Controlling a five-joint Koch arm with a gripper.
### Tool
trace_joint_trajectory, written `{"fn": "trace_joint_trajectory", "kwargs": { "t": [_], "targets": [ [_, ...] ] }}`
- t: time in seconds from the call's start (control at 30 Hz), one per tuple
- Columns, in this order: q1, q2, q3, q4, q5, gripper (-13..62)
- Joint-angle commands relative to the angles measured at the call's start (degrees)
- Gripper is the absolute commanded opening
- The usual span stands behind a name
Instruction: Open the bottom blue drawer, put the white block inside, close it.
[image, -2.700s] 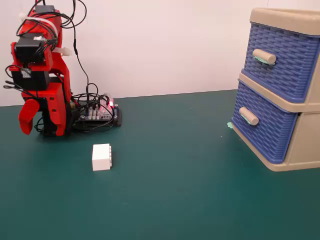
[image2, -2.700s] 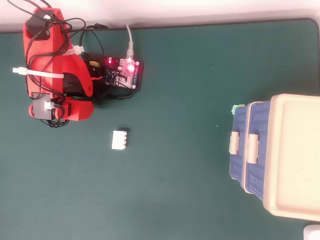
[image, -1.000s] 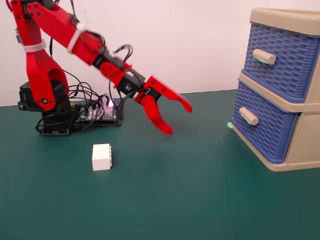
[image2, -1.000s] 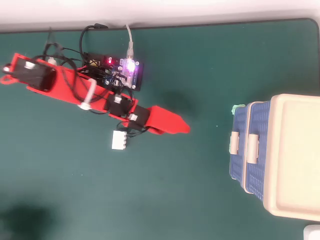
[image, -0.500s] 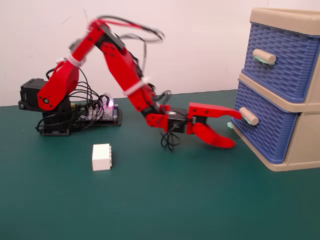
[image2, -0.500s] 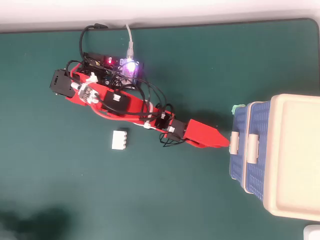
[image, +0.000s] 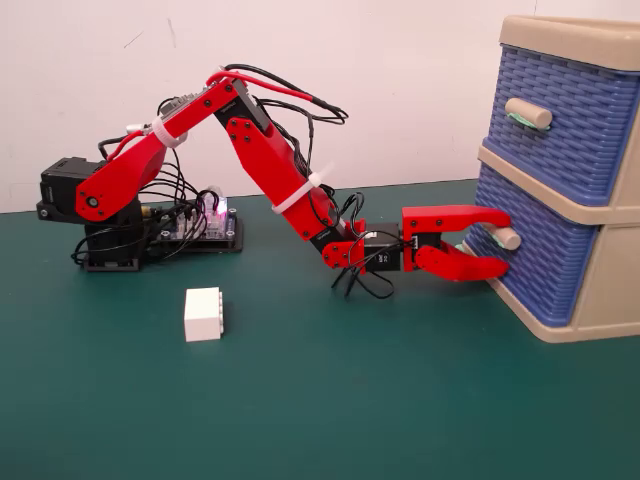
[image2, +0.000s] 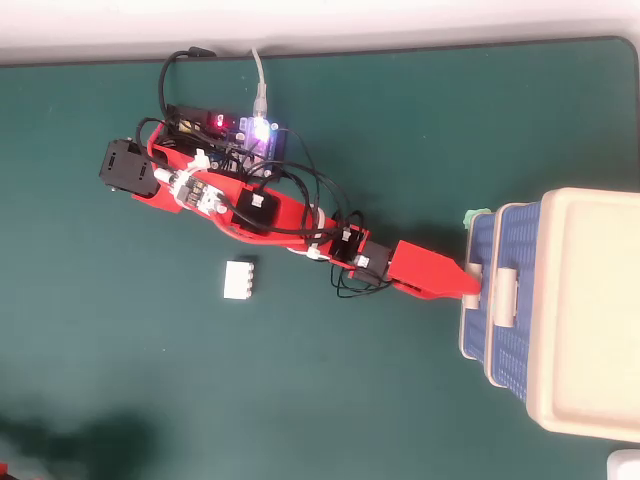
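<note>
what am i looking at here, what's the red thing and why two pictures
The red thing is a small hobby robot arm bolted at one end to a green table. Its far end carries a gripper with two red fingers, one above the other, open around the beige handle of the bottom blue drawer. They hold nothing yet. Both pictures show the same moment: one from a camera at the side, one from a camera looking straight down. The drawer unit, two blue drawers in a beige frame, stands on the right in both. The white block lies alone on the table nearer the arm's base. A lit circuit board with cables sits beside the base.
</note>
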Motion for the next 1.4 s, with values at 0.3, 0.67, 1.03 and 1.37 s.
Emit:
{"fn": "trace_joint_trajectory", "kwargs": {
  "t": [0.3, 0.67, 1.03, 1.37],
  "targets": [
    [-0.62, 2.37, 1.41, 2.46, 1.49, -8.2],
    [3.08, 30.85, 40.96, 2.55, 9.84, -8.2],
    [10.28, 57.57, 63.37, 13.89, 10.20, 1.1],
    [16.52, 88.59, 57.22, 56.07, 7.38, 34.1]
  ]
}}
